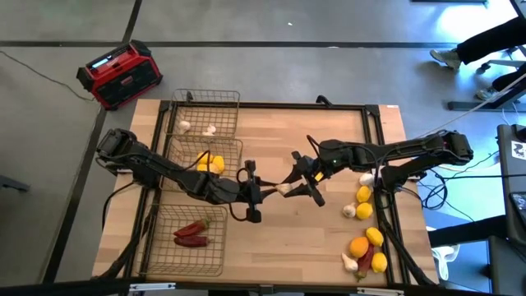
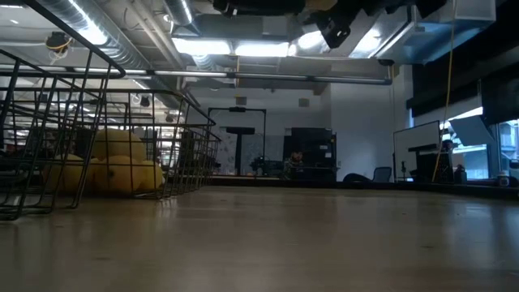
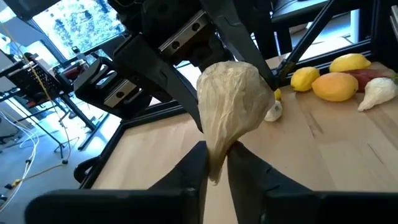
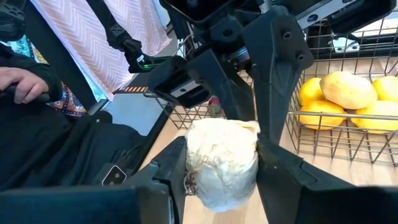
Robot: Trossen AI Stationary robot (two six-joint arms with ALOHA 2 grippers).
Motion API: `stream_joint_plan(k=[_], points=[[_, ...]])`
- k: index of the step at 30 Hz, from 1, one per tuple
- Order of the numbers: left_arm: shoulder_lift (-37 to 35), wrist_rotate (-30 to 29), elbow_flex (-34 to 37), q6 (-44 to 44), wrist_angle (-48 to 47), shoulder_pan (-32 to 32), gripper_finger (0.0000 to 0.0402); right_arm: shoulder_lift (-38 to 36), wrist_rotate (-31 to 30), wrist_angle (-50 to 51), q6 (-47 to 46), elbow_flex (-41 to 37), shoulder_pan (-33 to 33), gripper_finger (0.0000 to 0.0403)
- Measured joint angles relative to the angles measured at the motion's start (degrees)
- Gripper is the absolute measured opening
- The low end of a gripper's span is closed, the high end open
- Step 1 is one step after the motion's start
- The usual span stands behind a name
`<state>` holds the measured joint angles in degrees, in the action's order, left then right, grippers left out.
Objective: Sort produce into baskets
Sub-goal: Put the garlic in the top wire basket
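Garlic bulb (image 1: 283, 189) mid-table btwn both claws: right claw (image 1: 301, 182) clamped on body, left claw (image 1: 261, 194) pinching stem.

Three baskets (image 1: 201, 173) along table (image 1: 271, 238) left side; loose produce (image 1: 366, 238) at right edge.

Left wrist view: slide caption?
Handover: left pincer pinches the garlic bulb by its stem while the right pincer holds its body.

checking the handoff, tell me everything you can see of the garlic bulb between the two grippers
The garlic bulb is whitish with papery, creased skin, broad at the body and tapering to a thin stem end. It hangs in the air over the middle of the table. The right gripper clamps its body, while the left gripper pinches the stem end. Nothing else touches it.
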<state>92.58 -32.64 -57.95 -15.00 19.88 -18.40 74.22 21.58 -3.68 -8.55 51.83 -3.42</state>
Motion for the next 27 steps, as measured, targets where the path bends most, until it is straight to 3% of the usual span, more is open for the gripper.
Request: stream_joint_plan(k=[5,10,14,22,27], points=[[0.0,0.0,0.0,-0.1,-0.2,-0.1,0.0026,0.2,0.0,0.0,0.0,0.0,0.0,0.0157],[0.0,0.2,0.0,0.3,0.0,-0.2,0.0024,0.1,0.8,0.3,0.0,0.0,0.1,0.022],[-0.1,0.2,0.0,0.3,0.1,-0.6,0.0024,-2.0,0.8,6.0,0.5,0.3,0.7,0.0268],[-1.4,-4.3,0.0,1.0,-1.5,-1.9,0.0026,-9.7,-14.2,20.9,3.0,0.8,0.8,0.029],[-4.6,-9.1,0.0,1.1,-3.1,-2.7,0.0029,-9.6,-19.5,26.2,2.8,0.4,0.8,0.0289]])
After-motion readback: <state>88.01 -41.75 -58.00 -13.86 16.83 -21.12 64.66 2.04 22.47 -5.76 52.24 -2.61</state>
